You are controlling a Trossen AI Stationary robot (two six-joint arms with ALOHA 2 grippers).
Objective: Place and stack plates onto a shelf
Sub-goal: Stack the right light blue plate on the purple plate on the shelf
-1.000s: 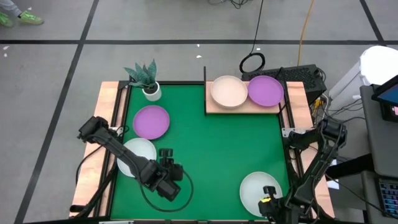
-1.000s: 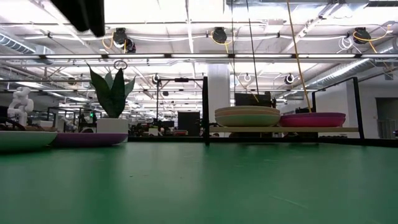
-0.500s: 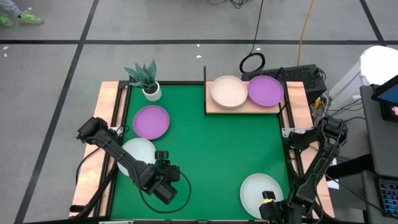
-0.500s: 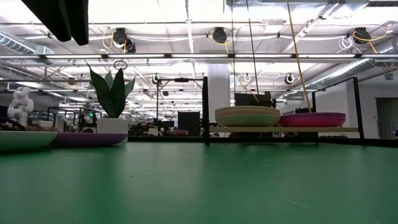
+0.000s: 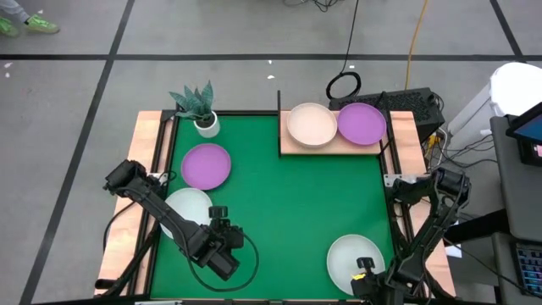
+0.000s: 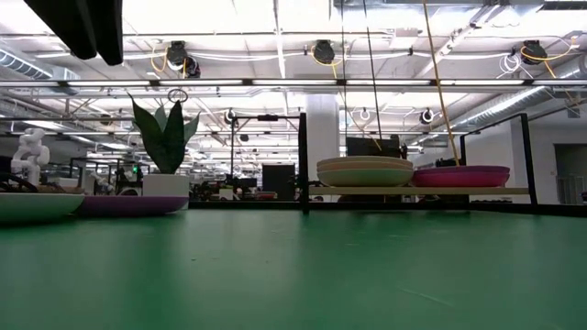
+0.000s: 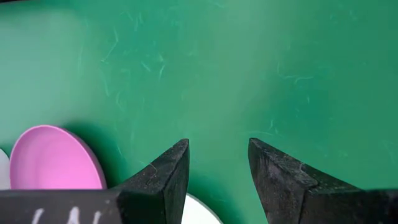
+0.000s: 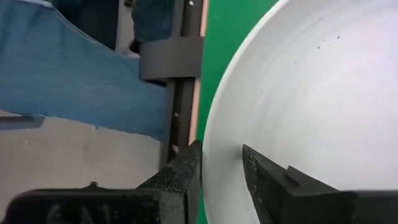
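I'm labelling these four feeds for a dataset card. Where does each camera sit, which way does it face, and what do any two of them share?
High view: above the table, looking straight down; both arms, left gripper and right gripper.
Low view: at mat height, looking level at the shelf; one dark arm part at top.
Left wrist view: faces down at the green mat; own fingers apart.
Right wrist view: faces the whitish plate; own fingers straddle its rim.
Shared: high and left wrist views both show the purple plate.

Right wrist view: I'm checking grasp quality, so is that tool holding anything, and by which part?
The right tool straddles the rim of the whitish plate, one finger either side of its edge; whether it is clamped cannot be told. The left tool holds nothing.
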